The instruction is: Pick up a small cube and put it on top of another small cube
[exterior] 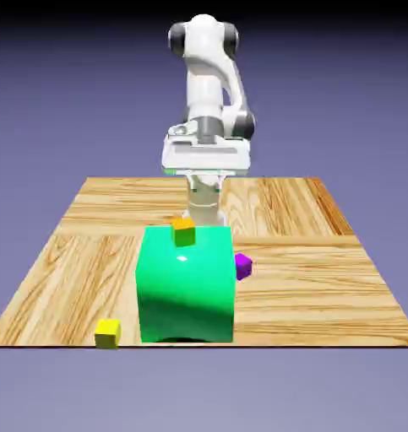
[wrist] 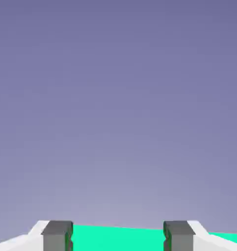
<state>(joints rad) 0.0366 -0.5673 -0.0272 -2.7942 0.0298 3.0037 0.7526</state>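
Green block fills the table's near middle, arm behind it.

Table [exterior: 342, 287] lies bare along both sides; green block [exterior: 185, 283] reaches the front edge. Gripper [wrist: 118, 238] jaws spread, nothing between, green beyond. Orange cube [exterior: 183, 224] on block's top back edge; purple cube [exterior: 242, 267] beside block; yellow cube [exterior: 107, 332] at front edge. Teal cube hidden.

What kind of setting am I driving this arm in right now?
A rendered simulation, it seems, not a real workshop: a wooden table floating against a plain blue-violet backdrop, a glossy green block with small yellow, purple and orange cubes around it.
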